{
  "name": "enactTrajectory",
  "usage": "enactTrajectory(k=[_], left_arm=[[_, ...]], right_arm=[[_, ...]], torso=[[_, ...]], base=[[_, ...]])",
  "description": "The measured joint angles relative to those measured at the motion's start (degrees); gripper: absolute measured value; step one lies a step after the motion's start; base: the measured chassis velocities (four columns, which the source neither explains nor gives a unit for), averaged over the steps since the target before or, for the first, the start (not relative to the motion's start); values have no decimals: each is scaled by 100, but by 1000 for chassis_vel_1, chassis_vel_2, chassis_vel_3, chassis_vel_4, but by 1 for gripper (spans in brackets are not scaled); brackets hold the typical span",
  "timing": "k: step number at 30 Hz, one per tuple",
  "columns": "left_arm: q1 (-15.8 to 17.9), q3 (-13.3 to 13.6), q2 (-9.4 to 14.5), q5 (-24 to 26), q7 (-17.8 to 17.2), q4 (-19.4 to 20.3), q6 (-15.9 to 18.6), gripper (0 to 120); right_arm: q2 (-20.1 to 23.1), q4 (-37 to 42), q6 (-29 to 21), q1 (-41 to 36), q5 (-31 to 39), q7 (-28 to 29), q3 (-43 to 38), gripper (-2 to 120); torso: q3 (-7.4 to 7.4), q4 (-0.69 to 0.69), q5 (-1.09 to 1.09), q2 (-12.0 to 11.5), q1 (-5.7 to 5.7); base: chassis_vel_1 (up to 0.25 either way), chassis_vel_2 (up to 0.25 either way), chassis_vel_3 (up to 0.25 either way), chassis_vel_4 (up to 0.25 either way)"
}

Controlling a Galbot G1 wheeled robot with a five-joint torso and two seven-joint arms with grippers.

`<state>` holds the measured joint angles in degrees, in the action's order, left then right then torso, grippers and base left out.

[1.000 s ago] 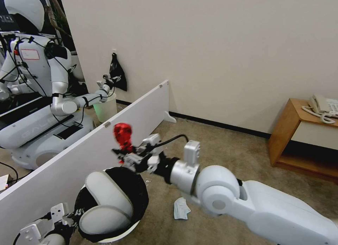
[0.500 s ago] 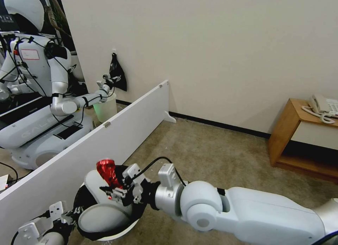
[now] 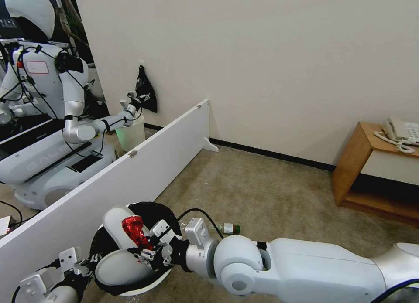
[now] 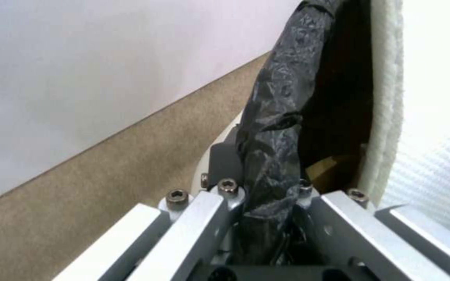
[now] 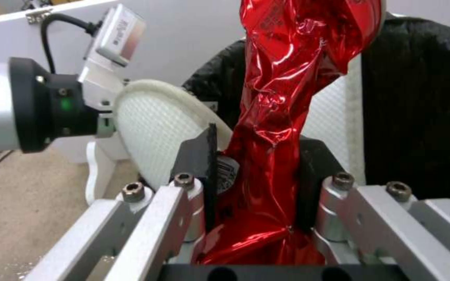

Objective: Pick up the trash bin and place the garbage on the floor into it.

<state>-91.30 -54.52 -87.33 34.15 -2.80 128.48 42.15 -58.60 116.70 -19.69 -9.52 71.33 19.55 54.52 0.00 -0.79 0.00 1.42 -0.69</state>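
Lower left of head frame: my right gripper (image 3: 146, 250) pinches the crushed red can (image 3: 133, 230) over the trash bin (image 3: 163, 216), two slippers (image 3: 115, 268) already inside. Left gripper (image 4: 266, 218) clamps the bagged rim. Drop step; next calls for spreading the jaws. Bottle (image 3: 227, 228) waits on the carpet (image 3: 270, 194). No can lettering legible.

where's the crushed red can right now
In the head view the crushed red can sits low on the left, clamped in the right gripper over the trash bin, above the white slippers.
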Motion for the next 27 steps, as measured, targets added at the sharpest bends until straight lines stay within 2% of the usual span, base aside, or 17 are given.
enactTrajectory(k=[15,17,18,19,21,23,24,26,27], left_arm=[[-3,29,-18,-17,9,-22,-3,2],[7,34,-19,-25,12,-42,-3,2],[7,34,-19,-25,12,-42,-3,2],[15,37,-19,-30,13,-60,-3,2],[19,41,-19,-34,13,-72,-3,2],[41,52,-28,-47,14,-104,-3,2],[41,52,-28,-47,14,-104,-3,2],[51,64,-34,-59,15,-119,-3,2],[51,64,-34,-59,15,-119,-3,2]], right_arm=[[65,-191,51,-258,-340,179,8,26],[85,-246,101,-315,-442,229,13,35],[85,-246,101,-315,-442,229,13,35],[95,-248,117,-323,-474,234,13,42],[101,-248,120,-323,-485,235,12,44],[117,-243,131,-317,-491,235,-2,59],[117,-243,131,-317,-491,235,-2,59],[119,-248,150,-308,-497,234,-14,69],[119,-248,150,-308,-497,234,-14,69]], torso=[[0,0,0,0,0],[0,0,0,0,0],[0,0,0,0,0],[0,0,0,0,0],[0,0,0,0,0],[0,0,0,0,0],[0,0,0,0,0],[0,0,0,0,0],[0,0,0,0,0]], base=[[0,0,0,0],[0,0,0,0],[0,0,0,0],[0,0,0,0],[0,0,0,0],[0,0,0,0],[0,0,0,0],[0,0,0,0],[0,0,0,0]])
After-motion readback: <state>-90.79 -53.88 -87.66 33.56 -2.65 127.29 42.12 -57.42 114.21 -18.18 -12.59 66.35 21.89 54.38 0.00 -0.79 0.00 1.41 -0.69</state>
